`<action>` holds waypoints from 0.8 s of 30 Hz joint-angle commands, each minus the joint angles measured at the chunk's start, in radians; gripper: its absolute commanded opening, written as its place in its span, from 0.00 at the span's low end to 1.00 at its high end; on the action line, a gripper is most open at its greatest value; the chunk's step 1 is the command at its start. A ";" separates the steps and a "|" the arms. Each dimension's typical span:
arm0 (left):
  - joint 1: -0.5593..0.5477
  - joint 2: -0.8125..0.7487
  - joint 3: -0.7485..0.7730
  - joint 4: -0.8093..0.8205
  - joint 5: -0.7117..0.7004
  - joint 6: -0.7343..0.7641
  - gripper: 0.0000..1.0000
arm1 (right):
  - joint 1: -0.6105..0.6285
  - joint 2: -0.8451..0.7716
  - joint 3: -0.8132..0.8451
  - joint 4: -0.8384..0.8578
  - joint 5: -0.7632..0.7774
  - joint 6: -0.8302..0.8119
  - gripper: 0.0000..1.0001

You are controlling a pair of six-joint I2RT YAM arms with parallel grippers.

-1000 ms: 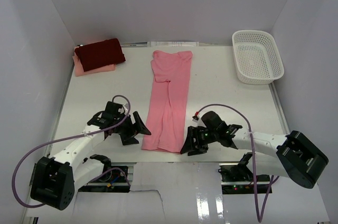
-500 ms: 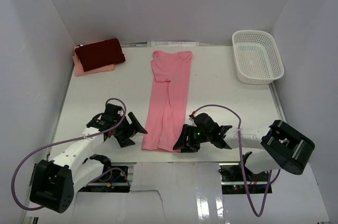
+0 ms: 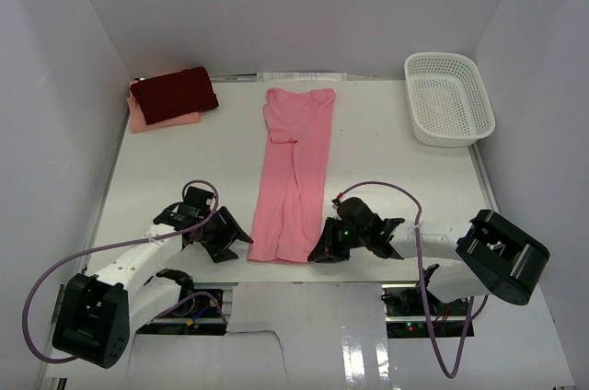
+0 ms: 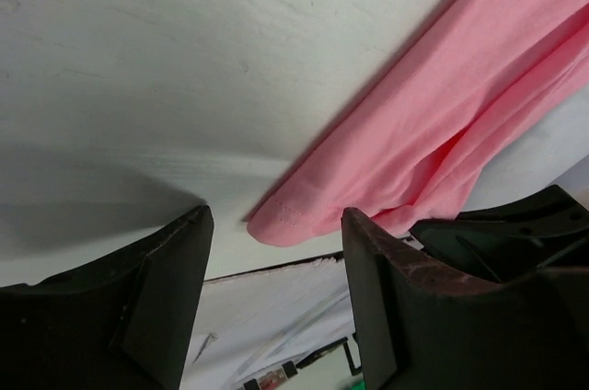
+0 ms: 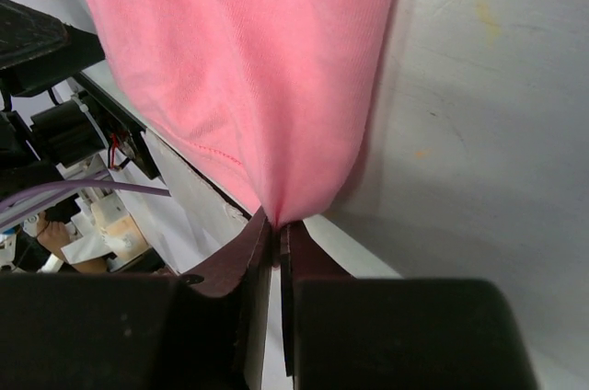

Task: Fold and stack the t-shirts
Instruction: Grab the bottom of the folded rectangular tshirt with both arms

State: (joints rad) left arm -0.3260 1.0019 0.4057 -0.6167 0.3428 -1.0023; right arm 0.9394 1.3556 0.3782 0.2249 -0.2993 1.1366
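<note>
The salmon-pink t-shirt (image 3: 296,169) lies as a long narrow strip down the middle of the table, collar end at the far side. My right gripper (image 3: 317,252) is shut on its near right hem corner; in the right wrist view the cloth (image 5: 248,59) bunches into the pinched fingertips (image 5: 274,224). My left gripper (image 3: 241,241) is open at the near left hem corner. In the left wrist view that corner (image 4: 294,217) lies just ahead of the gap between the two fingers (image 4: 184,261). A folded dark maroon t-shirt (image 3: 175,91) lies on a pale peach t-shirt (image 3: 161,120) at the far left.
A white mesh basket (image 3: 448,97) stands at the far right corner. The table's near edge (image 3: 276,281) runs just below both grippers, with the arm bases and cables beyond it. White walls close in the left, right and far sides.
The right gripper has closed on the shirt's near right hem corner. The left gripper has moved down toward the near left corner, and its jaws have narrowed a little.
</note>
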 commanded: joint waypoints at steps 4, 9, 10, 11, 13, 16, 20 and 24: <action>-0.008 -0.014 -0.054 0.023 0.012 -0.024 0.63 | 0.006 -0.027 0.036 -0.048 0.029 -0.031 0.08; -0.030 -0.002 -0.087 0.075 0.042 -0.042 0.61 | 0.006 -0.013 0.057 -0.058 0.025 -0.047 0.08; -0.044 0.001 -0.088 0.080 0.041 -0.042 0.62 | 0.006 -0.010 0.060 -0.058 0.023 -0.051 0.08; -0.050 0.006 -0.087 0.092 0.042 -0.042 0.63 | 0.006 -0.004 0.059 -0.058 0.022 -0.051 0.08; -0.070 0.020 -0.087 0.107 0.039 -0.041 0.63 | 0.006 -0.001 0.057 -0.056 0.016 -0.049 0.08; -0.088 0.052 -0.088 0.140 0.013 -0.033 0.63 | 0.006 -0.001 0.053 -0.052 0.014 -0.051 0.08; -0.090 0.096 -0.100 0.153 -0.011 -0.021 0.41 | 0.006 -0.019 0.047 -0.055 0.017 -0.049 0.08; -0.090 0.103 -0.125 0.176 -0.001 -0.035 0.08 | 0.004 -0.044 0.042 -0.068 0.025 -0.052 0.08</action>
State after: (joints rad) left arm -0.4099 1.0878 0.3248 -0.4301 0.4309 -1.0534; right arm 0.9394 1.3445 0.4046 0.1715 -0.2893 1.0946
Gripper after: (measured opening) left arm 0.162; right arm 0.086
